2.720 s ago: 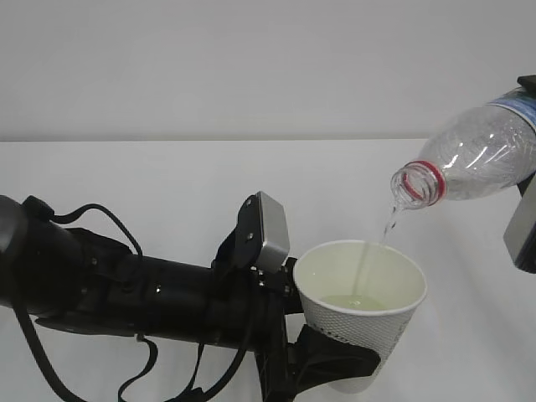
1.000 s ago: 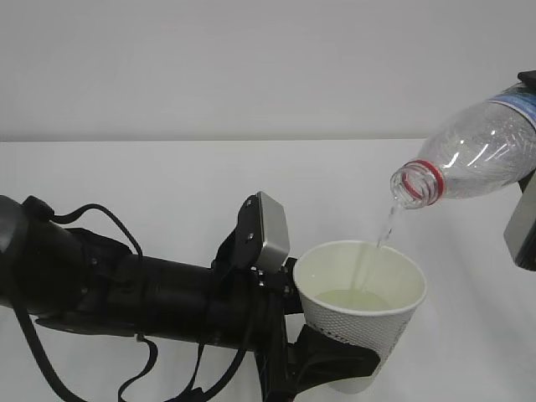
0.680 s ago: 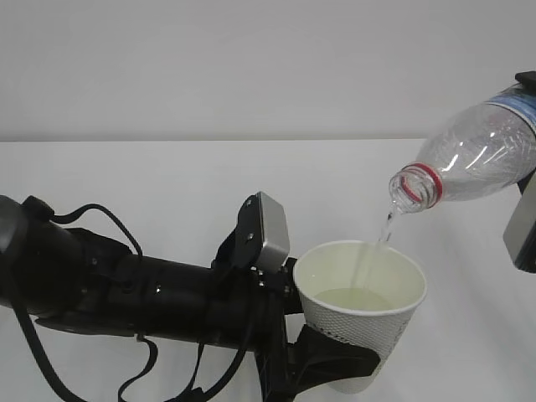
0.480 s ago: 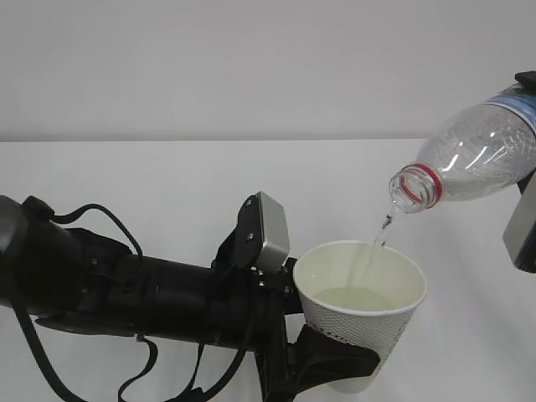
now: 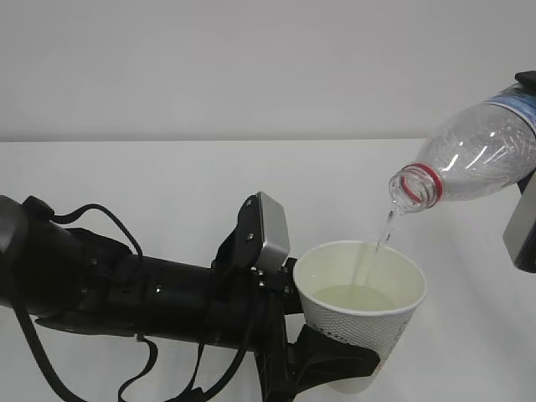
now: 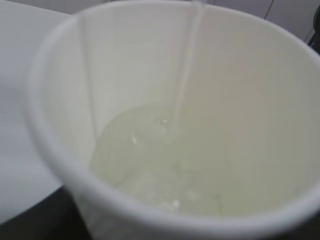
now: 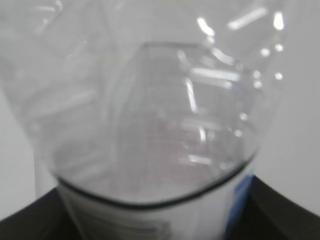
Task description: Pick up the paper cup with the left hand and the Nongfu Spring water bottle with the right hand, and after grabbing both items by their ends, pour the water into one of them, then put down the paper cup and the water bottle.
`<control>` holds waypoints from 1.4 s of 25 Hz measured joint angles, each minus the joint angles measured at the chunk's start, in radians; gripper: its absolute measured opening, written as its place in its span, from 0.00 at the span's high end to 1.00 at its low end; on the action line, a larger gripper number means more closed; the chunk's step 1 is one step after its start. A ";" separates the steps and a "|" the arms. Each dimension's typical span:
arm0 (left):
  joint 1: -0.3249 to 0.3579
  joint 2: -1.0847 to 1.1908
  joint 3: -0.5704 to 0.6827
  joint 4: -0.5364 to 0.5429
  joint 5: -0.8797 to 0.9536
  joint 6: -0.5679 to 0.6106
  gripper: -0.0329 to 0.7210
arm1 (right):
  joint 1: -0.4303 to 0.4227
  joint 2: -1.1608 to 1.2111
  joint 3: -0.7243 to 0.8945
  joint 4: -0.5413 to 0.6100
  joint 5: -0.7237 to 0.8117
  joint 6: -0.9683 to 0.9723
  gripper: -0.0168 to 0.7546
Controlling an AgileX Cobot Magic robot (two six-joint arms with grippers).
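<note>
- We see the left hand (image 5: 335, 356) clamped on the cup (image 5: 362, 310), held upright low in the middle.
- The right hand (image 5: 526, 209) grips the bottle (image 5: 473, 155), tilted mouth-down above the cup.
- Water (image 6: 165, 165) streams into the cup.

One paper cup (image 5: 362, 308) sits at five o'clock, one Nongfu Spring water bottle (image 5: 469, 159) at two o'clock, with one thin stream of water (image 5: 385, 228) between. Two black arms: one (image 5: 151, 293) at eight o'clock, one (image 5: 523, 222) at three.
</note>
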 joint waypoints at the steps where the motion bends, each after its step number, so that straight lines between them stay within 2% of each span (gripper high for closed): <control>1: 0.000 0.000 0.000 0.000 0.000 0.000 0.27 | 0.000 0.000 0.000 0.000 0.000 0.000 0.33; 35: 0.000 0.000 0.000 0.000 0.001 0.000 0.28 | 0.000 0.000 0.000 -0.005 0.000 -0.002 0.33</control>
